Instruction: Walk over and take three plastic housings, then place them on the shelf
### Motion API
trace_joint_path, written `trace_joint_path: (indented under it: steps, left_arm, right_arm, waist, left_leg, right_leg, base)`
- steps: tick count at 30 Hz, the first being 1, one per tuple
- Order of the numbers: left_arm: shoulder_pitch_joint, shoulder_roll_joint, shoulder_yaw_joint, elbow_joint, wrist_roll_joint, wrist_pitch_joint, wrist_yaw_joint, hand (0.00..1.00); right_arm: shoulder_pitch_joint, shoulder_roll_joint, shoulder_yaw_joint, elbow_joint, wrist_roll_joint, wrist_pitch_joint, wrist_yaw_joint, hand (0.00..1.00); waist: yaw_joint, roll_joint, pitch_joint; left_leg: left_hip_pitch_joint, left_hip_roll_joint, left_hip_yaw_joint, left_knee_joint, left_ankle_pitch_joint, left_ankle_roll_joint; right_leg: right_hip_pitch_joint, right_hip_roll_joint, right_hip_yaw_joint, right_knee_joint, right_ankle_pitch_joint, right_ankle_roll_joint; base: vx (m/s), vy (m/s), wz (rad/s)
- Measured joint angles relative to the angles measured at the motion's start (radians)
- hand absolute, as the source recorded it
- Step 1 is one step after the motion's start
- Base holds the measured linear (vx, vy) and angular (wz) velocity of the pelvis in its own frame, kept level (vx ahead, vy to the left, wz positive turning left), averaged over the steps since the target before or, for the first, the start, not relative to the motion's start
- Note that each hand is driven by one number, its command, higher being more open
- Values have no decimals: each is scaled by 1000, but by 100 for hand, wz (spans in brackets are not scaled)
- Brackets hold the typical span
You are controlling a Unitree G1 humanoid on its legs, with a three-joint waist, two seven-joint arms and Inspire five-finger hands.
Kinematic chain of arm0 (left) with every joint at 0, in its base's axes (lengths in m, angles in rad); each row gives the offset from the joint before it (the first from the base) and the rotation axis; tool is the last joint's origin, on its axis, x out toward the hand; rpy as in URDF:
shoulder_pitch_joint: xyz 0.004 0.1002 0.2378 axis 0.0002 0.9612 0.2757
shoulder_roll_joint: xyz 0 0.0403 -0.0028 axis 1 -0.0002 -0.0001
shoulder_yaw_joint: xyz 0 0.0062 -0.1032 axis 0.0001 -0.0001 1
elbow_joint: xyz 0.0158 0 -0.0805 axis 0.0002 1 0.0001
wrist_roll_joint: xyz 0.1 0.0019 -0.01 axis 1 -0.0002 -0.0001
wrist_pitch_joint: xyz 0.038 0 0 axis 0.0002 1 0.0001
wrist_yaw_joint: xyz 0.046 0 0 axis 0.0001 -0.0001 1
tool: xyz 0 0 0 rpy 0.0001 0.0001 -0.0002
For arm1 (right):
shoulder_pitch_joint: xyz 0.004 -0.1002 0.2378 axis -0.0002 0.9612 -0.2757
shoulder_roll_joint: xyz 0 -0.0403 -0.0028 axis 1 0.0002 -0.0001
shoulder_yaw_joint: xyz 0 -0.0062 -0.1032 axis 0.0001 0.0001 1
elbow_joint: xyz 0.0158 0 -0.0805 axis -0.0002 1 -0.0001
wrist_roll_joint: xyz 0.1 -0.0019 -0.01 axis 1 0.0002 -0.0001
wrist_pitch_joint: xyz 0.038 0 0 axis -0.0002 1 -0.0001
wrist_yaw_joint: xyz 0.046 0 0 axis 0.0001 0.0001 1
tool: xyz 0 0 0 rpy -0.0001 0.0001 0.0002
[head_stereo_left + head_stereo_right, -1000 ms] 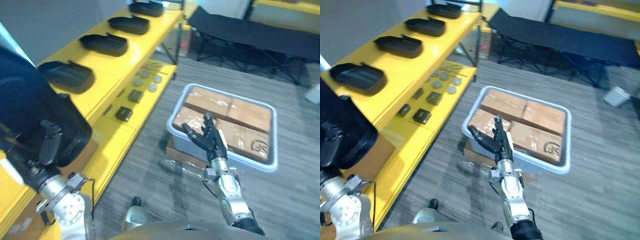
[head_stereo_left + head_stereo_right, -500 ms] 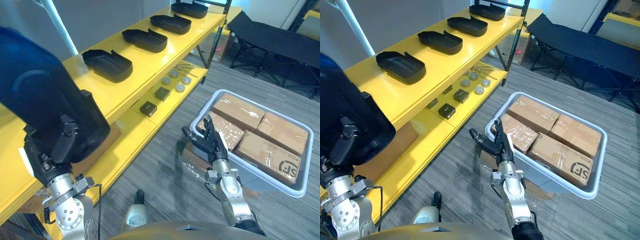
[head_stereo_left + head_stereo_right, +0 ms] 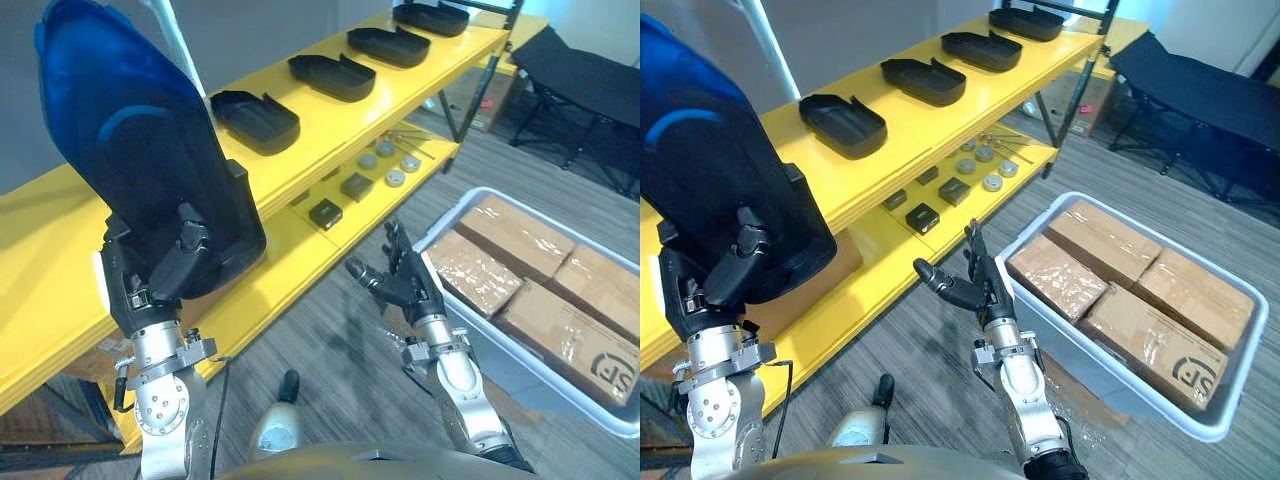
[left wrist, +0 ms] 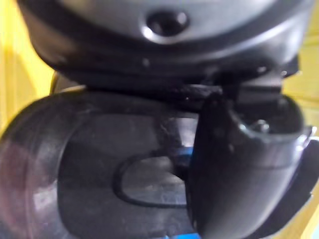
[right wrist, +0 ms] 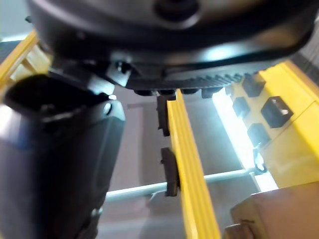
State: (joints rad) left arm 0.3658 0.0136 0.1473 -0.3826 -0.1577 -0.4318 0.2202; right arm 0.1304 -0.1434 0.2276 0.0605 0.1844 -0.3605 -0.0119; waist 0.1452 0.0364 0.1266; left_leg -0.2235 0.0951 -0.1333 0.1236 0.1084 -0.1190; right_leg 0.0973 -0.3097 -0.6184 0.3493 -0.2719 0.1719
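- The left hand [image 3: 150,285] is raised at the robot's left, its fingers [image 3: 190,248] and thumb curled round the lower end of a big dark plastic housing [image 3: 135,140]. The housing stands upright above the hand, with a blue sheen on its upper part.
- In the left wrist view the thumb [image 4: 239,164] presses against the housing's dark wall.
- The right hand [image 3: 965,285] hangs over the floor with fingers spread and straight, holding nothing, between the lower shelf board [image 3: 290,250] and the grey bin [image 3: 450,217].
- Beside the held housing runs the yellow shelf [image 3: 920,125]; on its top board four more black housings [image 3: 845,125] lie in a row, well apart from each other.
- The lower board carries small dark blocks [image 3: 325,213] and round grey discs [image 3: 395,178].
- The bin holds cardboard boxes [image 3: 1105,240] packed side by side.
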Motion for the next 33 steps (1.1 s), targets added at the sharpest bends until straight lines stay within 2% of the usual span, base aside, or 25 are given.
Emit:
trace_joint_path:
  steps: [1, 3, 4, 5, 6, 7, 8, 9, 10, 11, 13, 15, 16, 17, 18, 19, 21, 22, 24, 25, 27, 29, 33]
  left_arm:
    - [0, 0, 30, -20, 12, -2, -2, 0]
    - [7, 1, 71, -52, 16, -4, -2, 0]
    - [12, 10, 104, -82, 38, -16, 9, 0]
    - [3, 15, 114, -84, 51, -35, 23, 0]
    - [-10, 28, 126, -87, 52, -53, 41, 0]
    - [-17, 51, 140, -96, 63, -68, 82, 0]
    - [-29, 83, 155, -103, 92, -78, 148, 0]
    - [-47, 99, 158, -102, 90, -81, 172, 0]
    - [-100, 111, 172, -91, 90, -81, 217, 0]
    - [-155, 113, 174, -77, 89, -80, 260, 0]
    - [-218, 113, 156, -62, 90, -79, 300, 0]
    - [-269, 112, 103, -58, 95, -72, 344, 0]
    - [-269, 112, 91, -58, 95, -69, 346, 0]
    - [-260, 114, 81, -59, 95, -63, 345, 0]
    - [-236, 101, 77, -56, 97, -66, 343, 0]
    - [-192, 61, 66, -63, 88, -52, 339, 0]
    - [-143, 28, 67, -63, 85, -48, 318, 0]
    - [-137, 19, 66, -63, 79, -48, 308, 0]
    - [-142, 19, 66, -63, 79, -53, 287, 0]
    - [-147, 19, 63, -62, 72, -54, 253, 0]
    - [-152, 20, 58, -59, 72, -54, 226, 0]
    - [-154, 20, 55, -58, 72, -53, 206, 0]
    - [-147, 21, 56, -57, 72, -47, 155, 0]
  right_arm:
    - [-7, 6, -2, -19, -3, -23, -9, 100]
    - [-21, 14, -9, -38, -5, -31, -16, 100]
    - [-22, 17, -28, -50, -21, -41, -34, 100]
    - [-27, 8, -35, -61, -22, -50, -46, 100]
    - [-34, -1, -46, -77, -21, -58, -64, 100]
    - [-57, -9, -57, -82, -23, -69, -80, 100]
    - [-83, -9, -74, -95, -21, -71, -83, 100]
    - [-91, -8, -84, -114, -20, -76, -82, 100]
    - [-116, -18, -105, -156, -19, -90, -79, 100]
    - [-149, -28, -130, -204, -19, -92, -66, 100]
    - [-179, -53, -155, -282, -14, -100, -57, 100]
    - [-188, -94, -190, -431, -14, -133, -52, 100]
    - [-188, -99, -199, -459, -14, -146, -44, 100]
    - [-189, -100, -206, -488, -14, -165, -35, 100]
    - [-196, -101, -206, -514, -16, -181, -27, 100]
    - [-197, -112, -213, -518, -16, -192, -19, 100]
    - [-200, -134, -221, -518, -14, -185, -20, 100]
    - [-200, -136, -237, -510, -16, -160, -23, 100]
    - [-198, -135, -251, -479, -17, -130, -27, 100]
    - [-182, -133, -266, -437, -17, -97, -32, 100]
    - [-160, -121, -279, -377, -18, -67, -36, 100]
    - [-130, -95, -293, -339, -17, -46, -34, 100]
    - [-76, -37, -315, -338, 10, -38, -13, 100]
  waist:
    - [10, -12, 6]
    - [26, -37, 9]
    - [20, -60, -2]
    - [20, -63, -1]
    - [18, -68, -3]
    - [13, -68, -4]
    - [-1, -65, -4]
    - [-12, -59, 0]
    - [-29, -60, 0]
    - [-46, -51, 6]
    - [-53, -50, 6]
    - [-96, -50, 2]
    - [-102, -57, -2]
    - [-100, -88, -22]
    - [-90, -125, -48]
    - [-98, -78, -50]
    - [-88, -34, -62]
    - [-84, -19, -73]
    - [-82, -16, -76]
    - [-79, -17, -75]
    - [-72, -21, -74]
    - [-69, -24, -73]
    - [-77, -25, -72]
  left_leg:
    - [-25, -20, -8, 56, -34, 3]
    - [-47, -55, 0, 124, -80, 25]
    - [-48, -95, 17, 183, -135, 48]
    - [-53, -113, 5, 212, -151, 39]
    - [-52, -136, -9, 229, -165, 50]
    - [-29, -145, -24, 219, -181, 71]
    - [13, -142, -54, 178, -177, 85]
    - [26, -138, -74, 166, -178, 92]
    - [59, -136, -112, 150, -180, 100]
    - [99, -134, -138, 131, -183, 104]
    - [149, -134, -163, 119, -194, 104]
    - [161, -141, -245, 151, -233, 88]
    - [161, -149, -262, 156, -245, 84]
    - [163, -169, -277, 156, -262, 76]
    - [160, -178, -265, 170, -302, 66]
    - [144, -97, -170, 198, -316, 67]
    - [139, -13, -70, 196, -306, 53]
    - [136, 7, -7, 175, -288, 43]
    - [143, 21, 54, 135, -254, 34]
    - [147, 20, 82, 95, -225, 26]
    - [167, 17, 80, 46, -204, 17]
    - [184, 11, 78, 22, -198, 21]
    - [199, 2, 81, -9, -189, 24]
  right_leg:
    - [10, -17, -11, 9, -10, 12]
    - [35, -47, -25, 3, -16, 38]
    - [65, -78, -6, 50, 16, 76]
    - [31, -110, 52, 139, 25, 61]
    - [-40, -139, 143, 281, 67, 0]
    - [-124, -140, 264, 411, 199, -59]
    - [-181, -122, 352, 511, 281, -40]
    - [-204, -101, 371, 547, 218, -42]
    - [-245, -46, 405, 561, 97, -71]
    - [-271, 10, 422, 507, 49, -88]
    - [-300, 81, 476, 404, 28, -101]
    - [-324, 188, 608, 219, 40, -94]
    - [-323, 192, 617, 171, 62, -95]
    - [-322, 177, 612, 115, 106, -105]
    - [-307, 152, 600, 69, 142, -96]
    - [-248, 178, 522, 25, 134, -109]
    - [-200, 205, 468, -26, 130, -123]
    - [-175, 208, 427, -56, 136, -130]
    - [-157, 206, 396, -79, 141, -136]
    - [-144, 202, 370, -101, 142, -136]
    - [-128, 199, 361, -120, 143, -135]
    - [-107, 195, 352, -141, 144, -134]
    - [-90, 186, 351, -167, 151, -123]
  base:
    - [70, 81, 32]
    - [135, 98, 34]
    - [238, 129, 58]
    - [283, 184, 75]
    - [223, 181, 60]
    - [289, 185, 57]
    - [282, 80, 52]
    - [318, 8, 67]
    - [297, -20, 75]
    - [343, -15, 74]
    - [270, -74, 64]
    - [230, -174, 123]
    - [171, -171, 115]
    - [272, -333, 78]
    - [319, -401, 101]
    - [305, -397, 87]
    - [184, -191, 82]
    - [223, -159, 84]
    - [223, -125, 70]
    - [158, -71, 54]
    - [117, -20, 39]
    - [101, 16, 16]
    - [46, 33, 4]
